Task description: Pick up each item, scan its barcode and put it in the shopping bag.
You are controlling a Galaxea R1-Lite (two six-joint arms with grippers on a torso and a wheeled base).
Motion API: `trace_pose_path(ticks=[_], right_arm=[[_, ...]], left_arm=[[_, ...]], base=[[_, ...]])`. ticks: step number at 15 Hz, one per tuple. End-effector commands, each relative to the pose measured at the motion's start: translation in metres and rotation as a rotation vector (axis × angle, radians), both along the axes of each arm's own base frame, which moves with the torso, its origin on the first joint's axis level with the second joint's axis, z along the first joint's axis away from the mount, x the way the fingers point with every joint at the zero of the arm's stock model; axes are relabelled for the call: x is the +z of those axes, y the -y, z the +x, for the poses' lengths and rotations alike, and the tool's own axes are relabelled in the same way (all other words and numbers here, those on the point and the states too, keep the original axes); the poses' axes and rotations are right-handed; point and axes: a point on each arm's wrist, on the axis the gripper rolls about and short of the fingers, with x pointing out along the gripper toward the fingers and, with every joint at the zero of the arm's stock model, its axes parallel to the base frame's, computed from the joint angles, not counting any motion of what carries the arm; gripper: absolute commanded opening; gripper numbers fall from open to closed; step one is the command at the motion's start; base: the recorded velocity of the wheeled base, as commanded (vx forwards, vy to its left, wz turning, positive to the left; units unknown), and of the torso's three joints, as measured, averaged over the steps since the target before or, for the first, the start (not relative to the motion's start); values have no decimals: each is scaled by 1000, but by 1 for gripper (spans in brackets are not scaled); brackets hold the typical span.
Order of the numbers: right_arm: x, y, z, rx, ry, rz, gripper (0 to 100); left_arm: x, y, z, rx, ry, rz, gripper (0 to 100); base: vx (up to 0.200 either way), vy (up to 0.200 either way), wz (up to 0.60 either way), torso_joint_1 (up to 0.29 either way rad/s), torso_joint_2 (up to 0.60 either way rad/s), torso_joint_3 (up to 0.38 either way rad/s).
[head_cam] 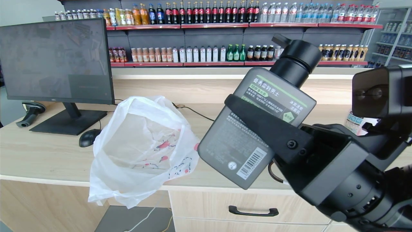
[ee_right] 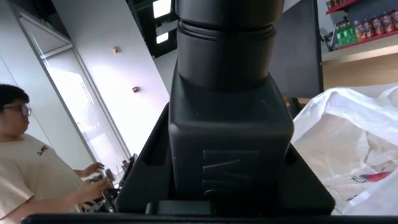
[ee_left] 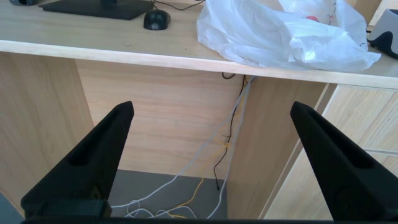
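While the left pincer (ee_left: 211, 109) gapes, right pincer (ee_right: 227, 152) clamps bottle (head_cam: 230, 143).

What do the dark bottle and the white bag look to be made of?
The bottle looks like matte dark-grey plastic: its moulded sides are dull. The shopping bag seems thin, slightly glossy plastic film: translucent, crinkled, slumping over the counter edge.

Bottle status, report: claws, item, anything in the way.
Right claw shut on dark bottle, tilted above counter, barcode facing head camera. Left claw open, below counter edge. Shopping bag open to bottle's left, path looks clear.
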Motion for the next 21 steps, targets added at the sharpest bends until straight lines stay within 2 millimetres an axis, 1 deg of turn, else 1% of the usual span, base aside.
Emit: trace_pose_path(ticks=[1, 3, 6, 10, 11, 13, 16, 17, 18, 19, 20, 21], right_arm=[[-3, -1, 1, -11, 8, -18, 0], [-8, 2, 0, -41, 28, -49, 0], [-29, 14, -1, -116, 64, -172, 0], [-33, 21, 7, -227, 98, -222, 0], [-33, 24, 13, -272, 121, -238, 0], [-42, 35, 17, -354, 136, -305, 0], [-51, 39, 19, -476, 159, -393, 0], [-56, 43, 26, -554, 155, -434, 0], [-64, 52, 38, -673, 137, -498, 0], [-68, 60, 45, -741, 119, -532, 0], [-71, 67, 50, -778, 113, -558, 0], [-79, 72, 47, -778, 98, -596, 0]], left_arm=[[0, 0, 0, 0, 1, 0, 100], [0, 0, 0, 0, 1, 0, 100], [0, 0, 0, 0, 1, 0, 100], [0, 0, 0, 0, 1, 0, 100], [0, 0, 0, 0, 1, 0, 100], [0, 0, 0, 0, 1, 0, 100], [0, 0, 0, 0, 1, -2, 100], [0, 0, 0, 0, 1, -2, 100], [0, 0, 0, 0, 1, 0, 100], [0, 0, 0, 0, 1, 0, 100], [0, 0, 0, 0, 1, -2, 100], [0, 0, 0, 0, 1, -2, 100]], base=[[0, 0, 0, 0, 0, 0], [0, 0, 0, 0, 0, 0], [0, 0, 0, 0, 0, 0], [0, 0, 0, 0, 0, 0], [0, 0, 0, 0, 0, 0], [0, 0, 0, 0, 0, 0], [0, 0, 0, 0, 0, 0], [0, 0, 0, 0, 0, 0], [0, 0, 0, 0, 0, 0], [0, 0, 0, 0, 0, 0], [0, 0, 0, 0, 0, 0], [0, 0, 0, 0, 0, 0]])
